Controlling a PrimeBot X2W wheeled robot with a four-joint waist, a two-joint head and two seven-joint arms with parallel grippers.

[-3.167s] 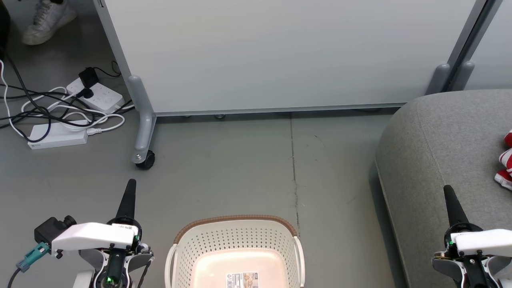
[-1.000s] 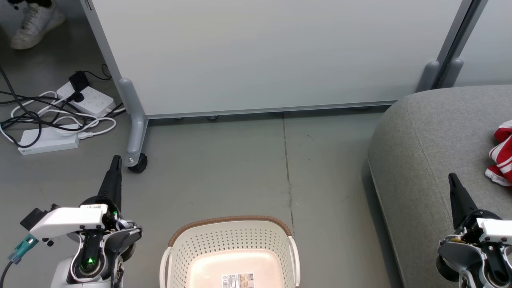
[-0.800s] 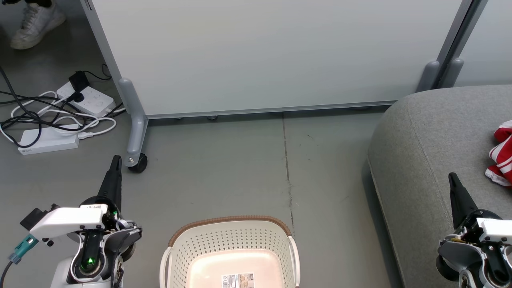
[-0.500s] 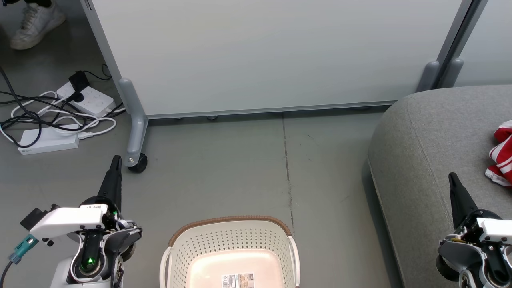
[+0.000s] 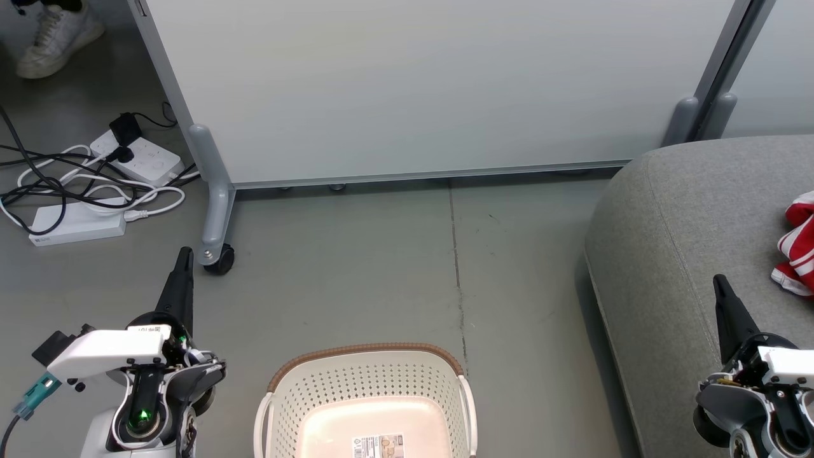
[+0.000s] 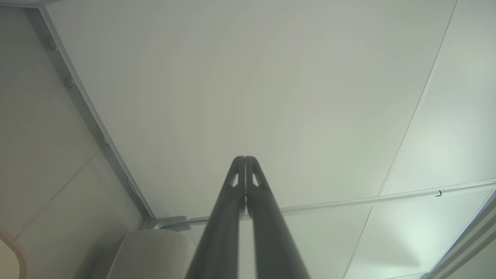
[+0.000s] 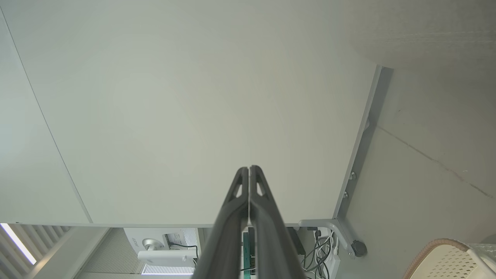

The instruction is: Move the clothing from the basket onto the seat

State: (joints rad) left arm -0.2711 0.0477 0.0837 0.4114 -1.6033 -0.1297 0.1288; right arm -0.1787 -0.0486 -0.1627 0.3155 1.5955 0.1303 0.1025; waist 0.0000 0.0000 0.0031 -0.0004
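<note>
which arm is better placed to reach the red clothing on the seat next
Right. The right tool is shut near the red clothing on the seat; the left tool, also shut, sits across the basket, far from it.

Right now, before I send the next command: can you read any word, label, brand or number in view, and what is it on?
No text can be quoted.
Sticker on the basket floor: print too small to read.
Wrist tag on the left arm: dark characters, too small.
Power strip: corner mark, too small.
White device, right wrist view: logo too blurred.
</note>
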